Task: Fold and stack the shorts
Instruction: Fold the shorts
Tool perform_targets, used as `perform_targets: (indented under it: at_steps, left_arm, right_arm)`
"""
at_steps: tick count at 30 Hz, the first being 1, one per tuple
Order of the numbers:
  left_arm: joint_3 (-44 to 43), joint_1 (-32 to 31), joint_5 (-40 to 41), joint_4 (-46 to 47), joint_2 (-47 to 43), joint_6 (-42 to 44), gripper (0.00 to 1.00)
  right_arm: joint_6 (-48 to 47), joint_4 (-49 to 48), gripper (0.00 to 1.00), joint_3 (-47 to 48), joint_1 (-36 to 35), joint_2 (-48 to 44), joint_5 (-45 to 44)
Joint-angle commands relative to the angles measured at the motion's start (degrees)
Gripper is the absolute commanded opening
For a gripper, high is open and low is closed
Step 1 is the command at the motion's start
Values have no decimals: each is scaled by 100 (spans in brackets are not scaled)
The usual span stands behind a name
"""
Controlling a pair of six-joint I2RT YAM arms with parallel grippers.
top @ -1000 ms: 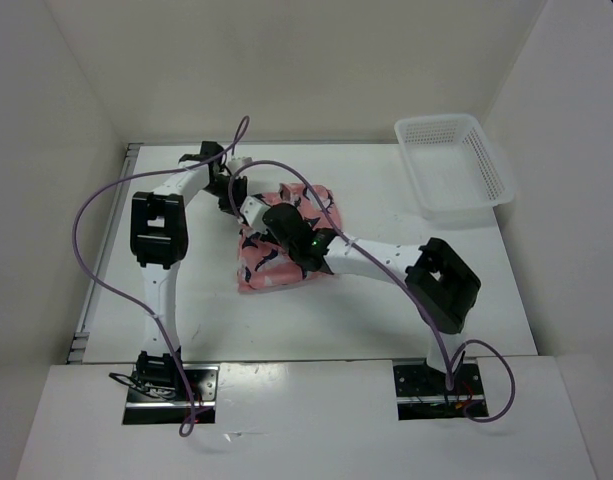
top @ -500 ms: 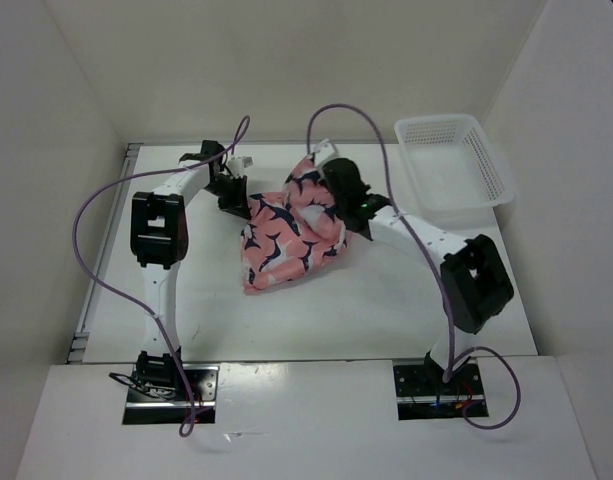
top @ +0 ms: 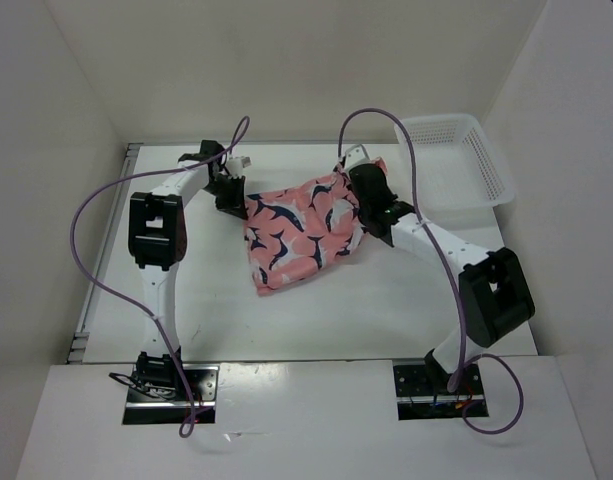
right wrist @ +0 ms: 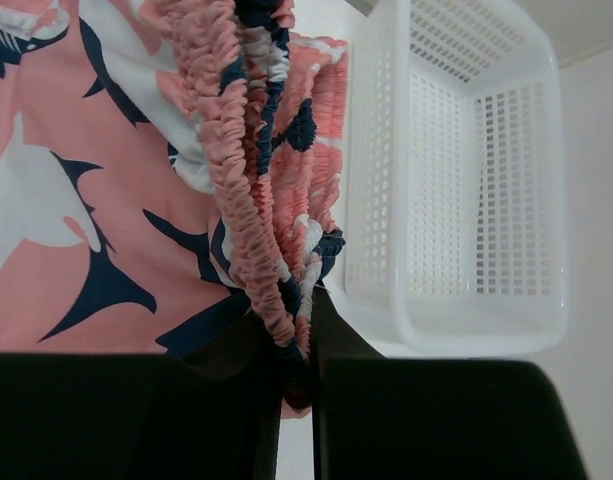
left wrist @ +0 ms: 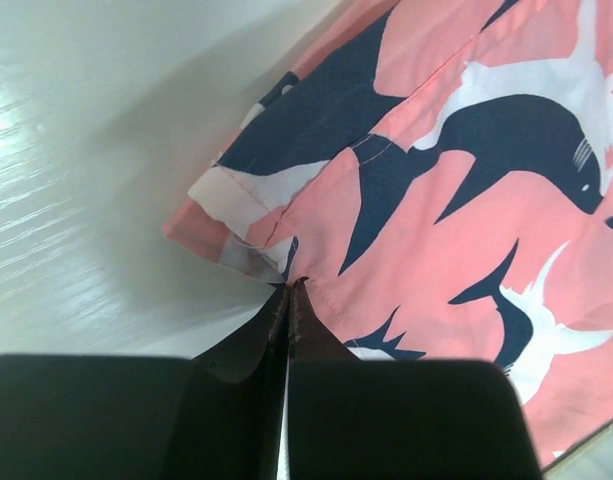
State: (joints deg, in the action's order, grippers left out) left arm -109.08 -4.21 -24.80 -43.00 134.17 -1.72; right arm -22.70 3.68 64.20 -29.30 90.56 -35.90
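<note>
Left claw (left wrist: pixel 289 287) pinches a corner (left wrist: pixel 248 238) of the shorts (top: pixel 301 225); right claw (right wrist: pixel 298 332) squeezes the stretchy band (right wrist: pixel 233 185). Pull evenly, then lay them flat between the claws.

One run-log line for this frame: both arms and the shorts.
left jaws: shut on shorts hem corner | right jaws: shut on waistband | shorts: stretched between arms, not yet folded | basket: back right

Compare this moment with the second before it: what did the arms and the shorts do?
The right gripper, shut on the elastic waistband, swept from beside the left gripper rightward toward the basket, pulling the bunched shorts out into a spread sheet between the two. The left gripper finished closing on a hem corner. The left gripper's place and the basket stayed as they were.
</note>
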Motion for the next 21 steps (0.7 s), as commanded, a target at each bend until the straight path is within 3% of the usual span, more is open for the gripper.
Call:
perform_targets:
  at_steps: [1,6,13,17,21]
  left_arm:
    - [159,43,747,-24,-110,172,0]
    - [211,263,1301,29,-312,172,0]
    - [448,114,862,29,-743,172,10]
    - [388,-19,748,-32,-752,172,19]
    - [106,-80,800,-173,-690,172,41]
  right_arm:
    - [134,-210,0,-109,424,-162,-84]
    - [300,113,0,-207,478,-399,354]
    - [810,616,0,39,478,-461,1418]
    - [662,616,0,92,145,-408,1525]
    - [661,546,0,215,144,-355,1472]
